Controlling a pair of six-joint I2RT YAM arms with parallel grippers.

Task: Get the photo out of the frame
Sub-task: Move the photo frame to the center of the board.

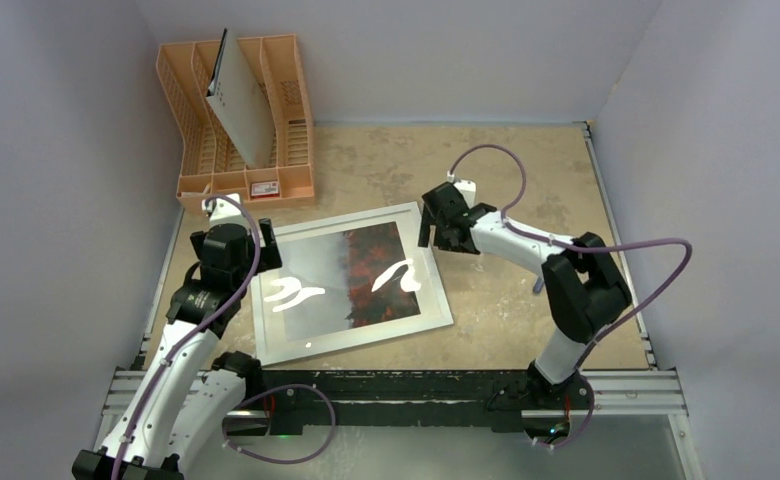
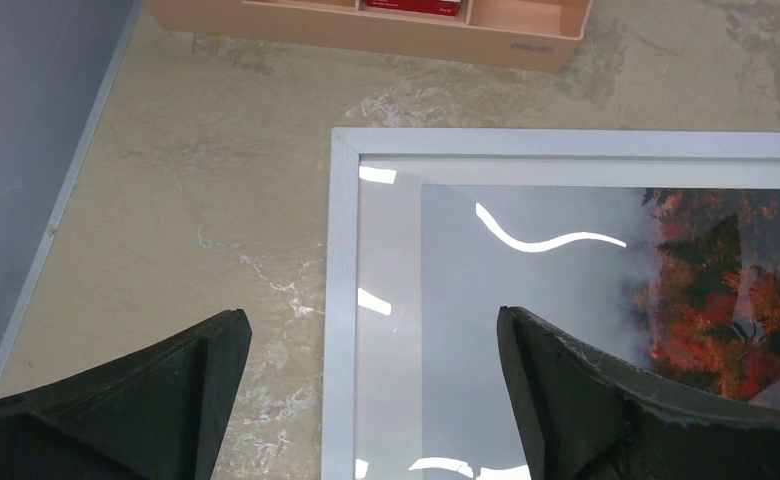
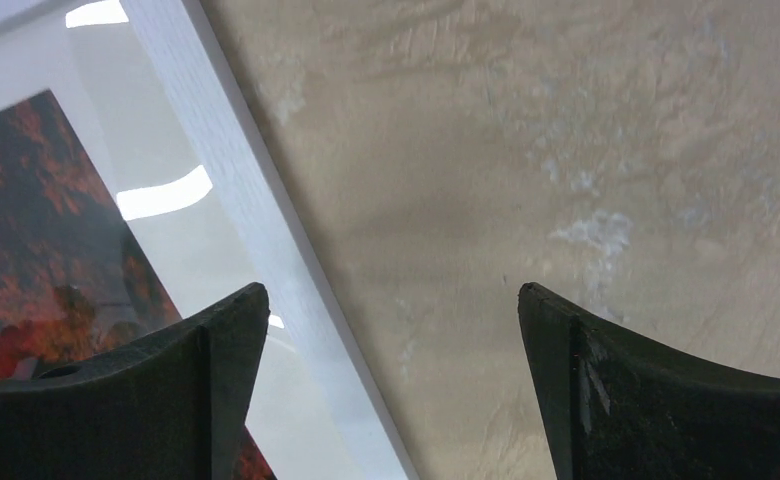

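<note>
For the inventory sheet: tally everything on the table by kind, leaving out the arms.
Picture frame: 1
Photo, inside the frame: 1
Orange rack: 1
Grey-white board with holes, leaning in the rack: 1
Small red item, in the rack's front compartment: 1
Small blue item, by the right arm: 1
Total: 6

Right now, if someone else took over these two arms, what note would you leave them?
Left end effector: open, empty, above the frame at its left border.
Right end effector: open, empty, straddling the frame's right border.
The frame lies flat, face up on the table; the photo is still inside, behind glossy glazing.
Done: nothing visible yet.
Left: probably flip the frame, open its back, pull the photo out.
</note>
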